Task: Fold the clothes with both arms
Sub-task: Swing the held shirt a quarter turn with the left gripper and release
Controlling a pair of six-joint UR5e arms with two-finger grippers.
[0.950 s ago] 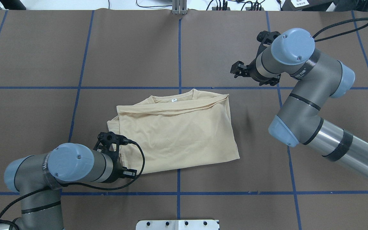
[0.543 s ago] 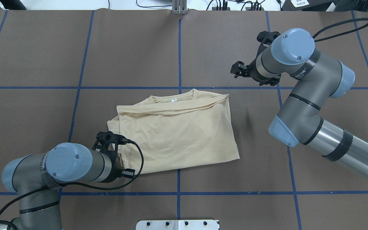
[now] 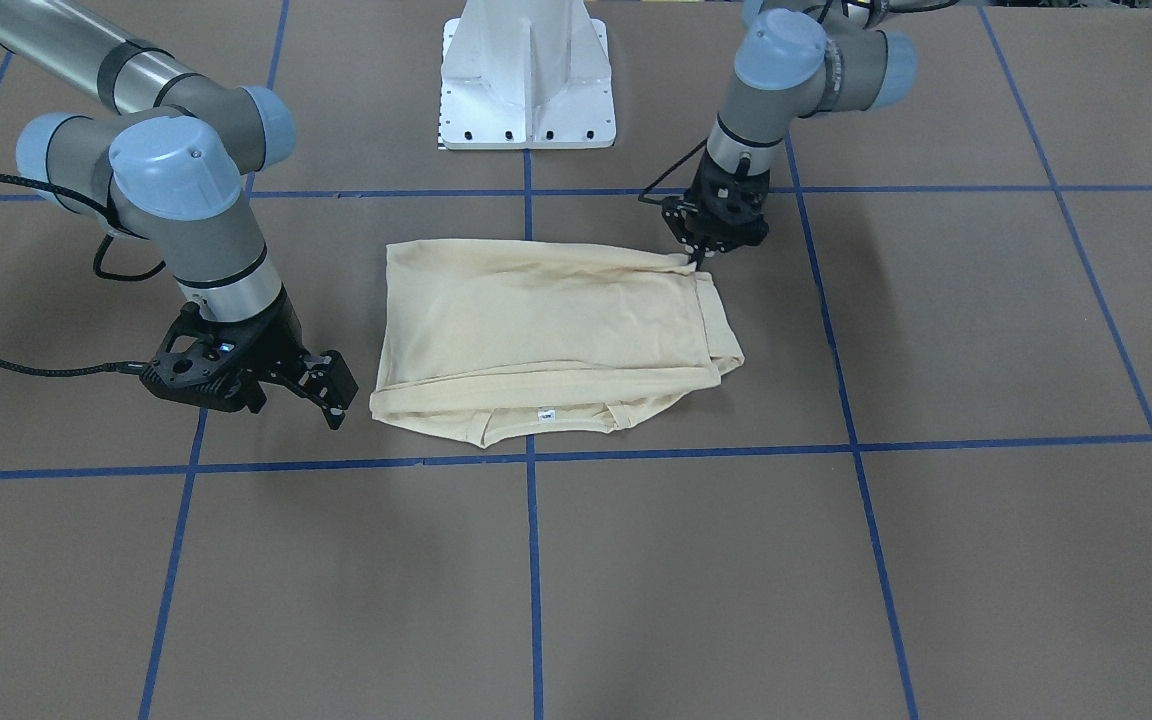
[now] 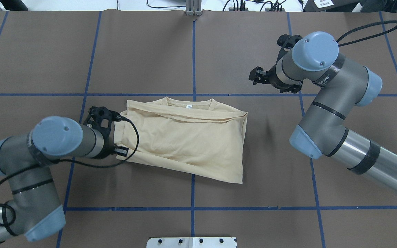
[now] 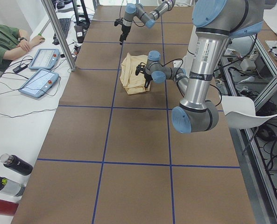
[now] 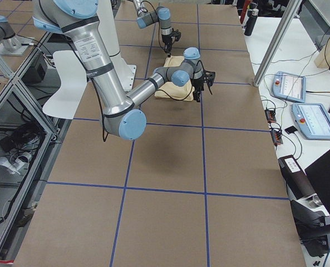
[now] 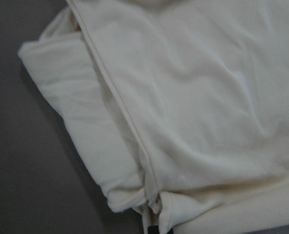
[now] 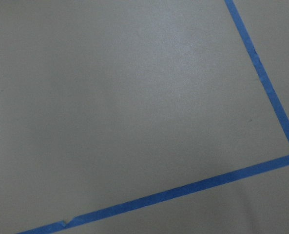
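The pale cream shirt (image 3: 546, 320) (image 4: 188, 137) lies folded and skewed near the table's middle. Its collar and small white neck label (image 4: 188, 106) are on the side far from the robot. My left gripper (image 3: 694, 260) points down at the shirt's corner nearest the robot's left and is shut on the bunched fabric. In the left wrist view that pinched fabric (image 7: 154, 207) sits at the bottom edge. My right gripper (image 3: 333, 392) (image 4: 254, 76) hangs open above bare table beyond the shirt's other side, apart from the cloth. The right wrist view shows only table and tape.
Blue tape lines (image 4: 193, 69) divide the brown table into squares. The white pedestal base (image 3: 526, 80) stands at the robot's edge. In the exterior left view a seated person (image 5: 3, 42), two control tablets (image 5: 38, 81), a metal post (image 5: 59, 32) and bottles (image 5: 17, 164) line a side table.
My left arm has pulled its held corner away from the robot and to its left. The shirt has swung with it and now lies skewed. The right arm has not moved.
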